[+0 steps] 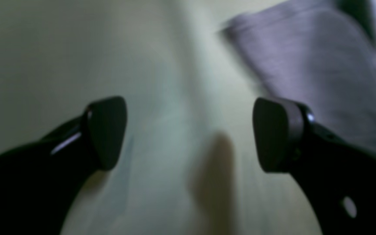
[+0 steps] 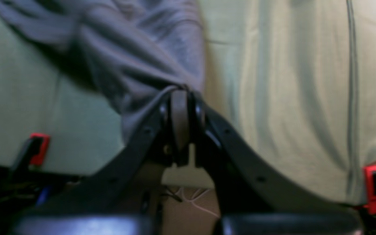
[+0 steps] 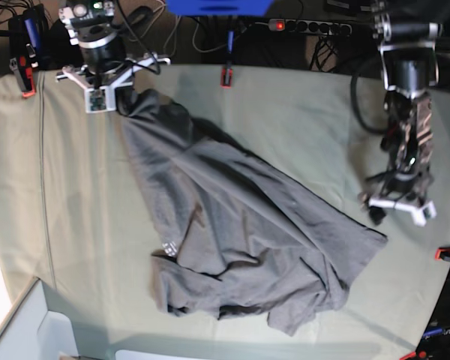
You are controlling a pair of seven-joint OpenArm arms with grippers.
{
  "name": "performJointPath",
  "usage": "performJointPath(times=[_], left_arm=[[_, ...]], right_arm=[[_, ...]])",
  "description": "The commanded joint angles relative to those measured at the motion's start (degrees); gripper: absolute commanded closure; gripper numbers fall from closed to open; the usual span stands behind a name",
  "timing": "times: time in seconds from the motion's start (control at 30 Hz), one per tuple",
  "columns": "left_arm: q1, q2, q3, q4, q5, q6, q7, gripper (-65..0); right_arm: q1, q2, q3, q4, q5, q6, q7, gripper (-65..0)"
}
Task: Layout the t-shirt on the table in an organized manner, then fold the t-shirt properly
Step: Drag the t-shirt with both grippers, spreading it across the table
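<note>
The dark grey t-shirt [image 3: 247, 217] lies crumpled across the middle of the pale green table [image 3: 300, 112], stretched from the far left corner down to the near right. My right gripper [image 2: 180, 94] is shut on a bunched edge of the t-shirt [image 2: 142, 49] near the table's far left edge; in the base view it [image 3: 125, 101] sits at the shirt's upper tip. My left gripper [image 1: 189, 133] hangs open over bare table [image 1: 77, 49], with nothing between its fingers. The t-shirt [image 1: 321, 65] lies just beyond its right finger. In the base view this gripper [image 3: 394, 211] is beside the shirt's right corner.
Red clips [image 2: 39, 148] [image 2: 374, 189] hold the cloth at the table edge, and others show in the base view [image 3: 226, 76] [image 3: 448, 253]. A power strip [image 3: 307, 26] and cables lie behind the table. A white box [image 3: 30, 330] stands at the near left corner.
</note>
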Motion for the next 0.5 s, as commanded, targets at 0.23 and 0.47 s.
performJointPath(times=[0.23, 0.47], left_arm=[[-12.44, 3.2, 4.92, -10.66, 0.13, 0.05, -1.43, -58.7], [-16.48, 5.23, 4.84, -21.12, -0.05, 0.05, -1.52, -58.6]], right_arm=[[-1.17, 0.15, 0.03, 1.04, -0.01, 0.14, 1.24, 0.0], [-1.17, 0.15, 0.12, 1.21, -0.01, 0.14, 1.15, 0.0]])
